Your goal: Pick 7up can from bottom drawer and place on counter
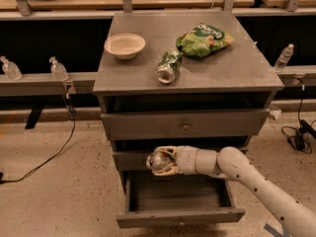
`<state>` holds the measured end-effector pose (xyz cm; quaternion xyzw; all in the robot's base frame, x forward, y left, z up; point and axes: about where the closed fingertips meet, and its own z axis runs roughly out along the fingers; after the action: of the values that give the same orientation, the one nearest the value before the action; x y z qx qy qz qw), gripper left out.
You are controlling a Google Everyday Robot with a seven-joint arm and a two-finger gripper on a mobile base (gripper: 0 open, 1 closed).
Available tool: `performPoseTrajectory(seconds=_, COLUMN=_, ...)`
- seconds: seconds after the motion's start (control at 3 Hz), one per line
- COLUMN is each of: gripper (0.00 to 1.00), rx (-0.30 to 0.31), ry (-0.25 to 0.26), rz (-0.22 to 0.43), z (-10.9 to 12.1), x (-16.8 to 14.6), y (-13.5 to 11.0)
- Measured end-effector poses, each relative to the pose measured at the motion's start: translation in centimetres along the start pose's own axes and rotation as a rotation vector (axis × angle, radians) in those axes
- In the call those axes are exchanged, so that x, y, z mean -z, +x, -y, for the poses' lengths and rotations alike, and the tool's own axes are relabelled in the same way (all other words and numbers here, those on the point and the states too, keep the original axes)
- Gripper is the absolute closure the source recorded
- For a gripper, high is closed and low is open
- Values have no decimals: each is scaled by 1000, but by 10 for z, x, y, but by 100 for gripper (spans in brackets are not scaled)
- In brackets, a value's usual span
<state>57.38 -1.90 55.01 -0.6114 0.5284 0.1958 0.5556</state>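
Observation:
My gripper point(159, 161) is shut on the 7up can point(157, 161), a silvery can whose shiny end faces left. It hangs above the open bottom drawer point(180, 217), in front of the middle drawer front. The white arm reaches in from the lower right. The drawer's inside shows dark, with nothing visible in it. The counter point(227, 68) is the grey cabinet top above.
On the counter lie a darker green can point(169, 66) on its side, a white bowl point(125, 45) and a green chip bag point(204, 40). Plastic bottles point(58, 69) stand on rails at both sides. Cables trail on the floor at left and right.

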Motion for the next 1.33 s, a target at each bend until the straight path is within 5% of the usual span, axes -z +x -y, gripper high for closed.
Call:
performPoseTrajectory(seconds=0.33, gripper=100, rx=63, ry=-6, rz=-43, z=-1, x=-4, y=-32)
performPoseTrajectory(seconds=0.67, gripper=100, rx=27, ry=12, rz=28, z=9, x=0, y=-33)
performPoseTrajectory(seconds=1.0, gripper=100, rx=-53, ry=108, rz=264, z=53, x=34, y=-58)
performPoseTrajectory(seconds=1.33, gripper=100, rx=-31, ry=140, rz=373, z=100, x=88, y=-104)
